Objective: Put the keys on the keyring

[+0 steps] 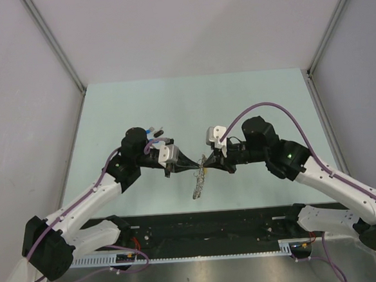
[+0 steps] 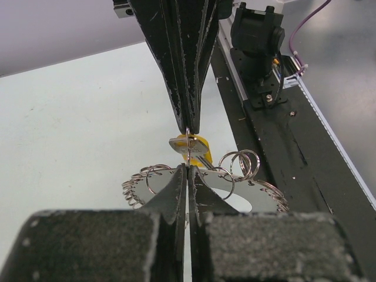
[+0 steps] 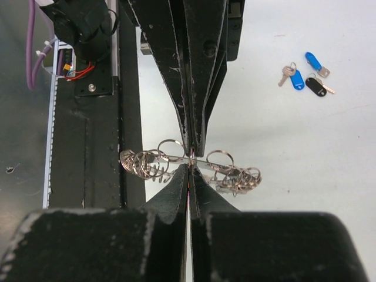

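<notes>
Pale table [image 1: 250, 104] between white walls is carrying the whole job, and you are working just above its near middle. Your left gripper [image 1: 191, 167] and right gripper [image 1: 210, 165] are meeting tip to tip there, both sets of jaws squeezed fully shut on the keyring [image 1: 198, 182]. It is dangling limp between them, clear of the surface.

In the left wrist view a yellow key [image 2: 191, 144] is sitting right between the two pairs of tips, against the ring's frilly edge of small loops. You cannot tell whether it is already threaded on or only resting there. The pictures are also not showing which gripper is bearing the ring's weight. Three more keys [image 3: 297, 80], two blue and one black, are lying together on the table, well apart from the ring and behind your left arm.

You are probably risking most at the release. If you open the gripper that is doing the carrying, the ring is likely to drop and may take the yellow key with it. If you pull the arms apart while both are clamped, you may spring a small loop open or flick the key off. The fingers are also blocking both wrist views, so you are judging the threading half blind.
</notes>
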Robot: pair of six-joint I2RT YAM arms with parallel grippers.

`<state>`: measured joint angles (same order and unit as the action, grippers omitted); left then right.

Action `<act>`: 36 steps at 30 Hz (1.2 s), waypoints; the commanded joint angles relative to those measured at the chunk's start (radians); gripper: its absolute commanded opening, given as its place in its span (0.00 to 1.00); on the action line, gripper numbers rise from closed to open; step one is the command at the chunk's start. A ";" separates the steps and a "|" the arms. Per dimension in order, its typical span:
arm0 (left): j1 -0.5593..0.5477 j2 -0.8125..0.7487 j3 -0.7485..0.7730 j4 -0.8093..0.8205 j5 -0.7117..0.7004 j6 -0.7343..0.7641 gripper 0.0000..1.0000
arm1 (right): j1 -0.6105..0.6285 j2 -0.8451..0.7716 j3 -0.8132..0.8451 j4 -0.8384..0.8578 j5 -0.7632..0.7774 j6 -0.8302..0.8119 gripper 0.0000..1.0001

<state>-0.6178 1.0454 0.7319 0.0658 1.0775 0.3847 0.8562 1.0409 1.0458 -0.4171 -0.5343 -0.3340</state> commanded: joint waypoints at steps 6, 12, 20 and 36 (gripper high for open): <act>-0.005 -0.035 0.012 0.086 0.015 -0.001 0.00 | 0.001 -0.039 0.042 -0.066 0.053 0.007 0.00; -0.005 -0.035 0.011 0.098 0.012 -0.007 0.00 | 0.001 -0.036 0.042 -0.055 0.031 0.009 0.00; -0.005 -0.039 0.008 0.101 0.004 -0.009 0.00 | 0.001 -0.027 0.042 -0.052 0.030 0.010 0.00; -0.005 -0.039 0.006 0.104 -0.005 -0.012 0.00 | 0.003 -0.022 0.042 -0.043 0.016 0.010 0.00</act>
<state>-0.6189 1.0328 0.7319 0.1123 1.0748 0.3740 0.8558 1.0210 1.0458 -0.4782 -0.5060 -0.3325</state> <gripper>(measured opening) 0.005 0.008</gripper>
